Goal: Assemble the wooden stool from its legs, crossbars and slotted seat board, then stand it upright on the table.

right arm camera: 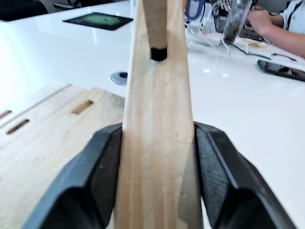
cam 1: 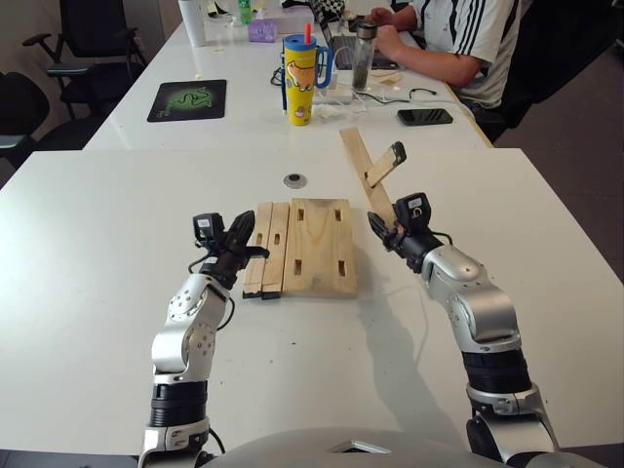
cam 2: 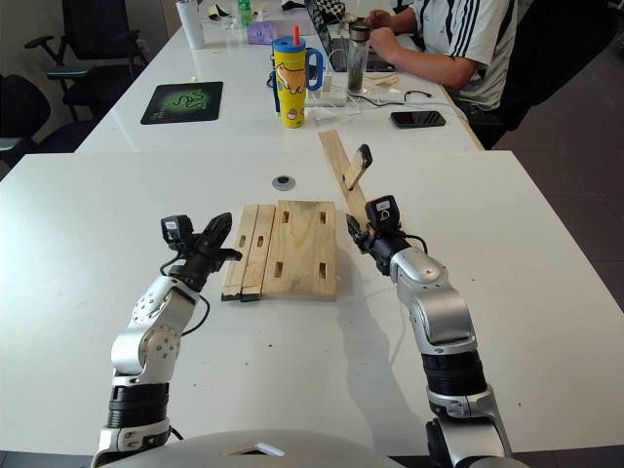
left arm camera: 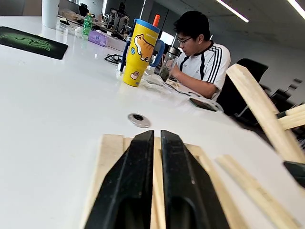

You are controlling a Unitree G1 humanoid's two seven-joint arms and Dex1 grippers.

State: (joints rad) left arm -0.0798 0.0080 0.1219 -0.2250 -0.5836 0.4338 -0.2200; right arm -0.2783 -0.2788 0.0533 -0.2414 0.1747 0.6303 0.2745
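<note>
A pale, flat, slotted wooden seat board (cam 1: 322,244) lies on the white bench (cam 1: 117,244), with two narrow wooden slats (cam 1: 266,249) against its 9 o'clock edge. The left end effector (left arm camera: 155,136) sits at the slats' 9 o'clock side, fingers pressed together and empty. At the board's 3 o'clock the right end effector (cam 1: 385,229) pinches a long pale wooden leg (cam 1: 359,161) that tilts toward 11 o'clock, a short crossbar stub (cam 1: 382,168) plugged into it.

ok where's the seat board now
In the left eye view the seat board lies flat on the table, two slats against its left edge, the right gripper holding a leg by its right.

Legs (cam 1: 268,249) left of seat board (cam 1: 322,244)
</note>
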